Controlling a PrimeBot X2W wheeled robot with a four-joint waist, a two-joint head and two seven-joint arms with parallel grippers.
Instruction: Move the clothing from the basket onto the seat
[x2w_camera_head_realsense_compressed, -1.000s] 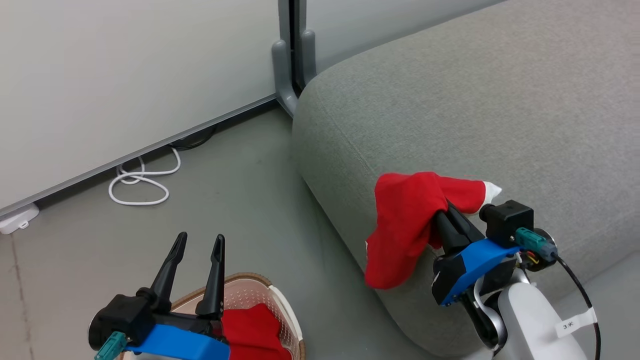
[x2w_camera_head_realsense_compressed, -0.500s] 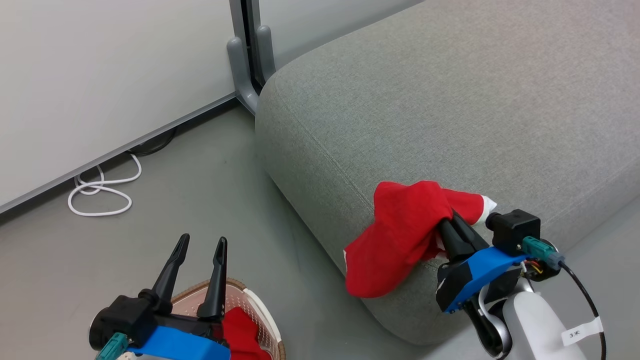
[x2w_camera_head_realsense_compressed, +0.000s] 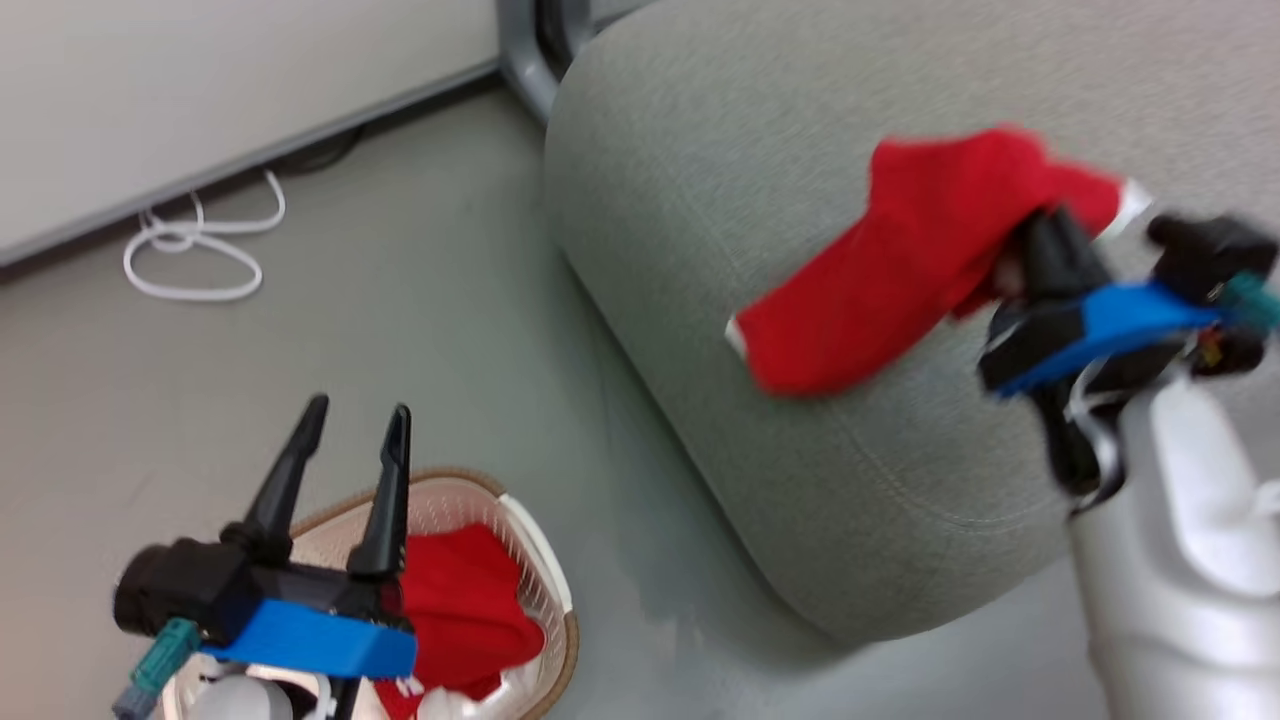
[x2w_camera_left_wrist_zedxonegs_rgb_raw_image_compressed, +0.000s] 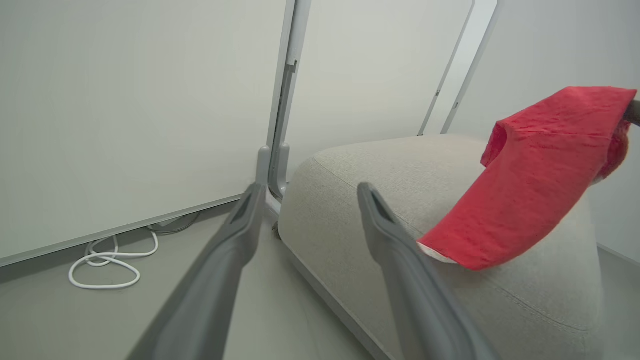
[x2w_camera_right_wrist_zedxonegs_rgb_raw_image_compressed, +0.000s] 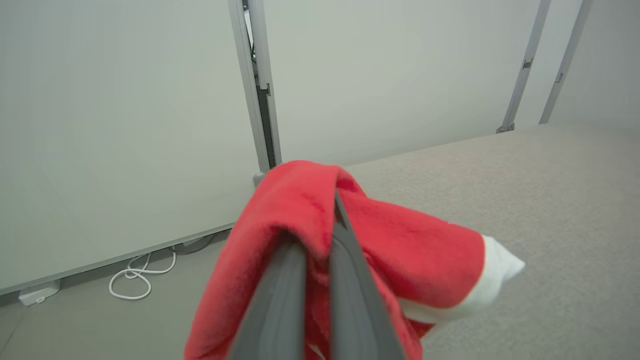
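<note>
Head view showed me the seat (x2w_camera_head_realsense_compressed: 760, 180), the big grey sofa cushion, taking up the upper right, its rounded corner turned toward the grey floor (x2w_camera_head_realsense_compressed: 420, 300). A pale wall panel (x2w_camera_head_realsense_compressed: 200, 70) ran along the floor's far edge, with a grey partition post (x2w_camera_head_realsense_compressed: 520, 60) standing just beside the seat's far corner.

The basket (x2w_camera_head_realsense_compressed: 573, 640) sat on the floor by my lower left, well apart from the seat, its brown rim and perforated cream side facing up at me. One red garment (x2w_camera_head_realsense_compressed: 460, 600) lay bunched inside it against the side nearer the seat, with some white cloth showing beneath it.

The other red garment (x2w_camera_head_realsense_compressed: 900, 270) hung from my right gripper (x2w_camera_head_realsense_compressed: 1035, 235) above the seat's near edge, close to that rounded corner. Its fingers were pressed together and pinching the fabric, which draped over them; one white cuff stuck out to the side. The lower white-trimmed hem trailed down toward the cushion, and I could not tell whether it touched. That part of the picture was blurred.

My left gripper (x2w_camera_head_realsense_compressed: 360, 408) hovered over the basket's far rim, fingers spread wide with nothing between them.

A white cable (x2w_camera_head_realsense_compressed: 190, 262) lay looped on the floor along the foot of the wall.
</note>
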